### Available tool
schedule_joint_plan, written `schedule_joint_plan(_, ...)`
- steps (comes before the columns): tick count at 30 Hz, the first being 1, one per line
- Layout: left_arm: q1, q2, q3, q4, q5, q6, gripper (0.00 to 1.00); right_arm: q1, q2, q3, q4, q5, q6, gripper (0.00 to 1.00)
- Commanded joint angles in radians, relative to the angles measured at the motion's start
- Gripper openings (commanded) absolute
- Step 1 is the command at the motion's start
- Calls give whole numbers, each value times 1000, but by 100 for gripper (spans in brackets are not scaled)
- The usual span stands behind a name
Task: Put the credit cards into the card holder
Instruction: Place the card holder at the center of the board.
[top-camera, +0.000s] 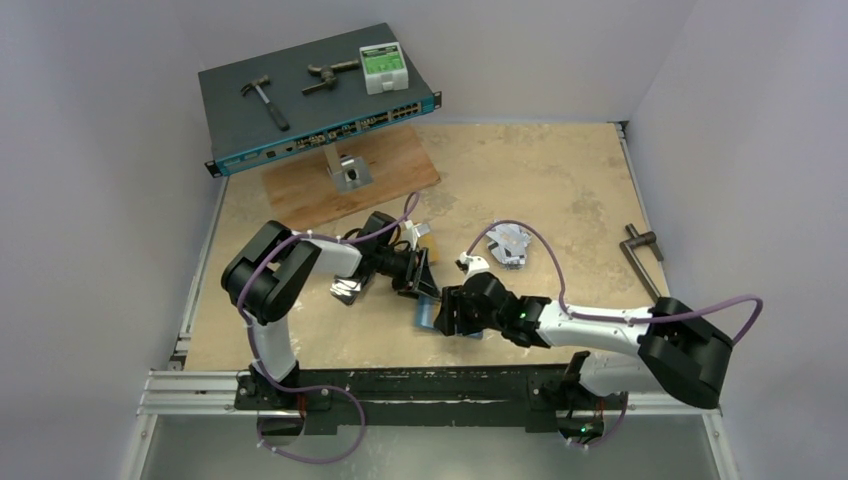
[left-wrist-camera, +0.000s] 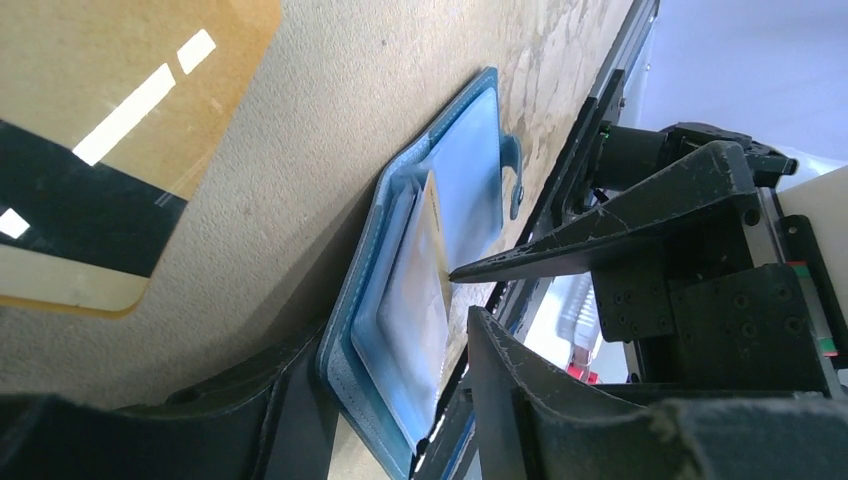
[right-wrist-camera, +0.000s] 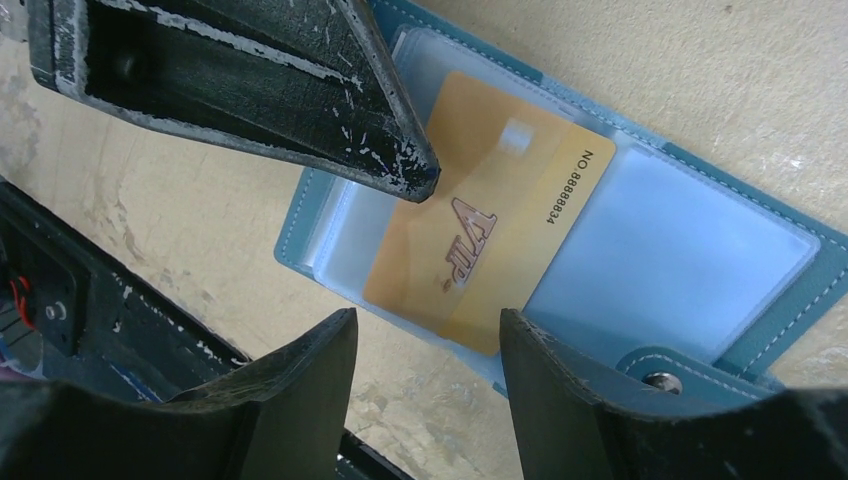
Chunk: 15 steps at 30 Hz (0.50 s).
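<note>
Partway through the job, the gold card (right-wrist-camera: 480, 230) lies among the clear sleeves of the open teal card holder (left-wrist-camera: 465, 160), in the half away from the snap button (right-wrist-camera: 657, 380). How fully the card is seated cannot be told. The holder is tilted up from the table (top-camera: 560, 180), at about 6 o'clock from the table's centre, near the arm bases. The right gripper (right-wrist-camera: 425, 330) hovers over the card's near end with its jaws apart and nothing pinched between them. One left fingertip (right-wrist-camera: 405, 170) bears down at the card's 10 o'clock edge in the right wrist view. The left gripper (left-wrist-camera: 388, 345) straddles the holder's end, jaws apart, though whether it squeezes the holder or merely steadies it cannot be told. The step in hand appears to be seating this card. The next move likely calls for a gentle nudge along the card's length, toward 1 o'clock in that view, with the holder pinned against sliding. More cards (top-camera: 510, 245) wait at 2 o'clock from the holder, well apart.
</note>
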Motion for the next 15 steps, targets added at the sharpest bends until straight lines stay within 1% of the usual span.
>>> schedule_joint_plan(1, 10, -9, -7, 51, 7, -5, 46, 6, 36, 46, 69, -31, -28, 54)
schedule_joint_plan(6, 10, -5, -7, 59, 10, -11, 46, 6, 69, 62, 116, -63, -32, 54)
schedule_joint_plan(8, 11, -5, -6, 58, 12, -9, 46, 6, 63, 79, 91, -60, -35, 54)
schedule_joint_plan(15, 15, -5, -9, 52, 11, -7, 44, 3, -62, 42, 5, -17, -20, 54)
